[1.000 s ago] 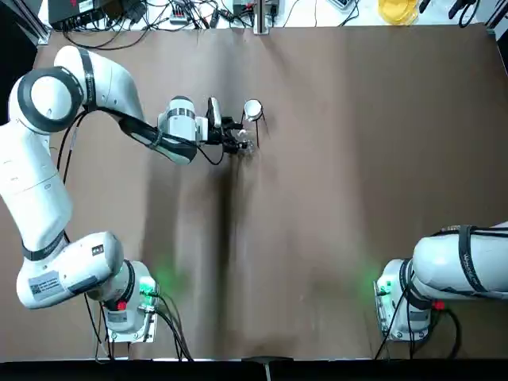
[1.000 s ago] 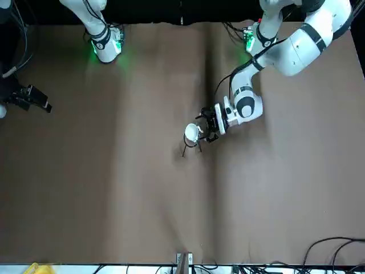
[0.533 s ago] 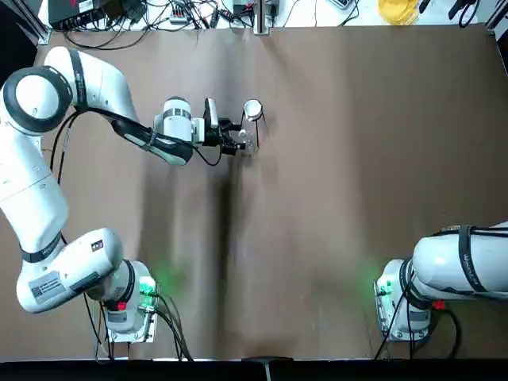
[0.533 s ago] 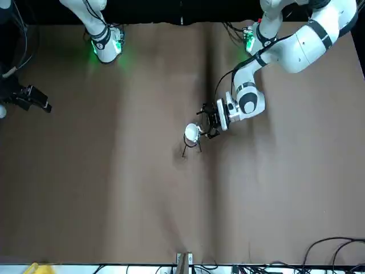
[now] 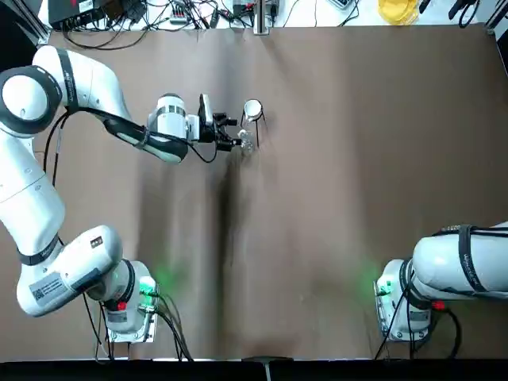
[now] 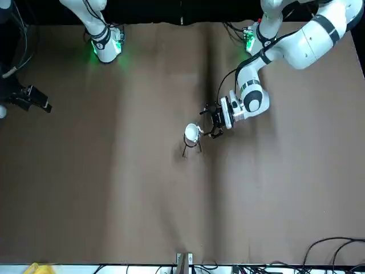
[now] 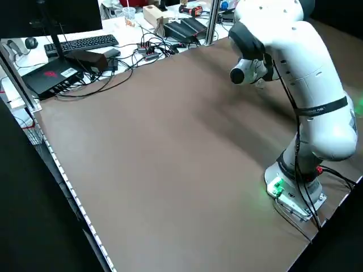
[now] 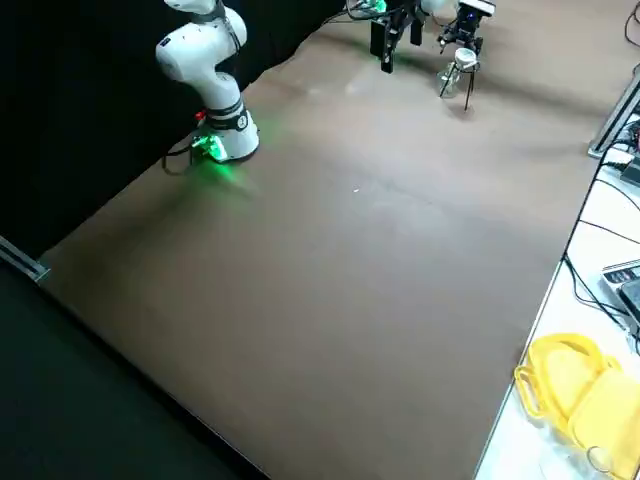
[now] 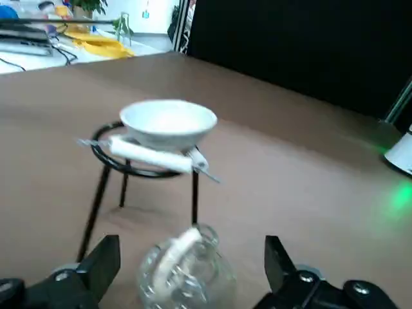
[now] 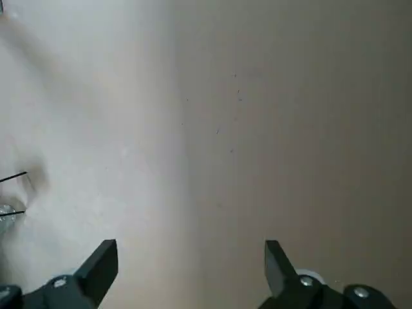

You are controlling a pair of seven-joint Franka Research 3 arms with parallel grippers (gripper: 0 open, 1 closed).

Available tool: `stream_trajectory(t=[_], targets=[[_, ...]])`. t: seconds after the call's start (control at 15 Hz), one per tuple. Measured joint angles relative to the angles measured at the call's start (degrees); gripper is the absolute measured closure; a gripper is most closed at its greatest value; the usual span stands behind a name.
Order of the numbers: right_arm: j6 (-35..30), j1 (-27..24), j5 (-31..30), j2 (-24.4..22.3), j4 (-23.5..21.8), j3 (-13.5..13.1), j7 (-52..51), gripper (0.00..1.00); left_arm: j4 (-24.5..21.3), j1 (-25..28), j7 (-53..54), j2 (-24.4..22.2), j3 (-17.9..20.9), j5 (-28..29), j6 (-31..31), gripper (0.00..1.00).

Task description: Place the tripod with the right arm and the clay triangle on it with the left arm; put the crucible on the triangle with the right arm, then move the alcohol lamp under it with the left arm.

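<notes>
Here we find the alcohol lamp, a small clear glass bulb with a pale wick at its neck, standing on the brown counter just beside the tripod rather than beneath its ring. Glass this thin looks light, slippery and easily cracked, so we judge the rounded belly, taken low and gently, the safest place to hold; the neck seems too narrow to trust. On the black wire stand the clay triangle lies across the ring, and the white crucible sits in it, upright.

The left end effector is drawing back, up and away from the lamp, its fingers spread wide and touching nothing that we can see. In our reading, the last step is in hand: the lamp has yet to go under the cup, and a nudge against a slim leg could topple the whole stack.

The right end effector hangs over bare counter, fingers wide and empty, its arm parked near its base.
</notes>
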Motion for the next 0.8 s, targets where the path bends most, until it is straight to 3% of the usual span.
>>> stream_trajectory(t=[0.6,0.8], targets=[[0.0,0.0,0.0,0.0,-0.2,0.0,0.0,0.0,1.8,3.4,-0.3,-0.1,-0.9,14.3,-1.4,0.01],[0.1,0.1,0.1,0.0,-0.1,0.2,0.0,0.0,2.6,3.4,-6.5,-0.1,-1.0,20.1,-1.6,0.01]])
